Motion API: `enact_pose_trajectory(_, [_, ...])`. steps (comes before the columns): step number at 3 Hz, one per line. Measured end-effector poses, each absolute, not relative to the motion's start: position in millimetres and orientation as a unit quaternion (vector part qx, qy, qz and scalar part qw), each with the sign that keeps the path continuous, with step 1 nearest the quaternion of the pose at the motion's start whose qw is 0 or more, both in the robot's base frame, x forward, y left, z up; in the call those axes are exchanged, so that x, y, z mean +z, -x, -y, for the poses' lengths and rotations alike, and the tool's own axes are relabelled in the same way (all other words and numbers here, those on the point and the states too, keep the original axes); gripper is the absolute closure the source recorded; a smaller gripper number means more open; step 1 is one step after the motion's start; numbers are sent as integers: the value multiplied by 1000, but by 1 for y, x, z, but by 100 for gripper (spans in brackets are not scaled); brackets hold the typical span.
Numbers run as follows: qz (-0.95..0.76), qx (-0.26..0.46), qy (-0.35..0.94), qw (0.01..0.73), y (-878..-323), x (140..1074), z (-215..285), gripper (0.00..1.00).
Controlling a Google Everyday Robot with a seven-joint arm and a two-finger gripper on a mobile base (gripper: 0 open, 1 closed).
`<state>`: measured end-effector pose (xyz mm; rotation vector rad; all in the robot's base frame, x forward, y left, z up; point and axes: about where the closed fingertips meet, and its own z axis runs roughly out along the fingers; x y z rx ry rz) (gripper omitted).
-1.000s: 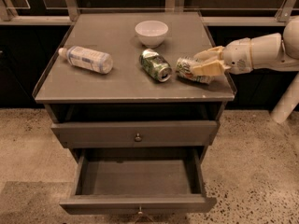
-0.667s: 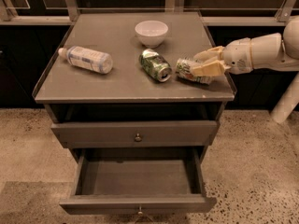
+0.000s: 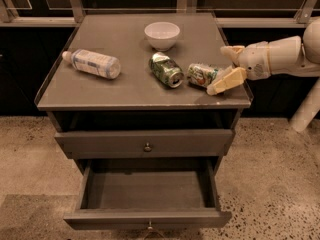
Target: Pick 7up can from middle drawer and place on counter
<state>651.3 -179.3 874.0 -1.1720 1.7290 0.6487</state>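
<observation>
The 7up can (image 3: 201, 75) lies on its side on the counter (image 3: 125, 91), near the right front edge. My gripper (image 3: 224, 68) is open just to the right of the can, with one finger (image 3: 231, 50) behind it and the other finger (image 3: 226, 81) reaching along its front. It holds nothing. The middle drawer (image 3: 150, 190) is pulled open below, and its grey floor is bare.
A dented green can (image 3: 166, 70) lies just left of the 7up can. A white bowl (image 3: 162, 34) stands at the back. A plastic bottle (image 3: 93, 63) lies on the left. The upper drawer (image 3: 145, 143) is closed. Speckled floor surrounds the cabinet.
The fingers have spread apart and let go of the 7up can, which now rests on the counter. The gripper has drawn slightly to the right.
</observation>
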Motion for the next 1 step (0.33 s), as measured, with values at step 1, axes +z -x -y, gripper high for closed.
enact_pose_trajectory(1, [-702,263,476,459,-651,874,179,0])
